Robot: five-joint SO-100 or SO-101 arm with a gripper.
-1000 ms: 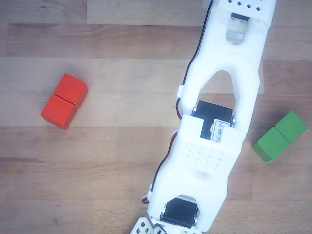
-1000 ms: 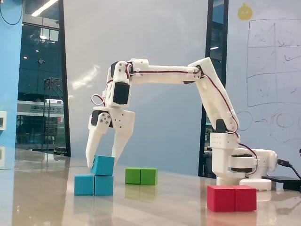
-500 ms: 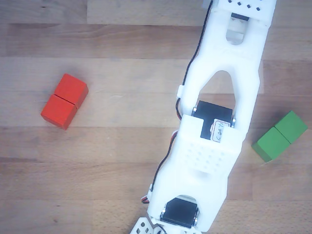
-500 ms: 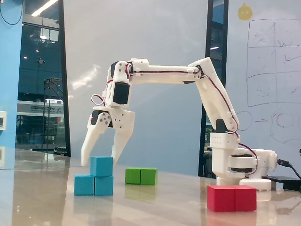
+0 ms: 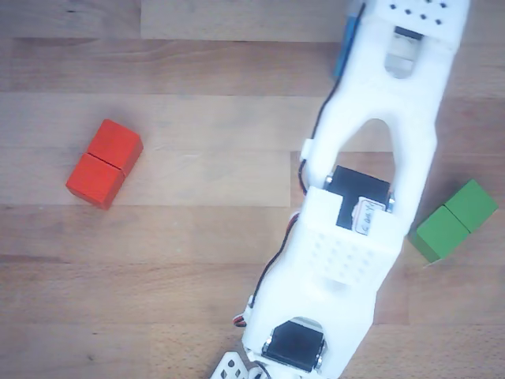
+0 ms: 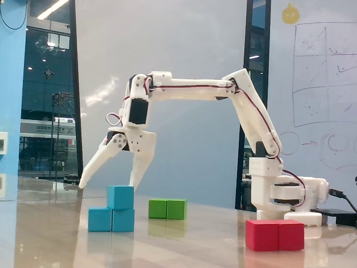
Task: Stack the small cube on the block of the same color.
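In the fixed view the small light-blue cube [image 6: 120, 197] rests on the right half of the light-blue two-segment block [image 6: 111, 219], flush with it. My gripper [image 6: 110, 182] hangs just above the stack, open and empty. One finger is spread out to the left and the other points down right behind the cube. I cannot tell whether that finger touches the cube. In the other view, which looks down from above, the white arm [image 5: 355, 237] covers the stack. Only a light-blue sliver [image 5: 345, 47] shows beside it near the top edge.
A red two-segment block [image 6: 275, 234] lies near the front right of the fixed view and at the left of the other view [image 5: 104, 163]. A green two-segment block [image 6: 167, 209] lies to the right of the stack in the fixed view and shows at the right of the other view [image 5: 456, 219]. The arm's base [image 6: 284, 195] stands at the right.
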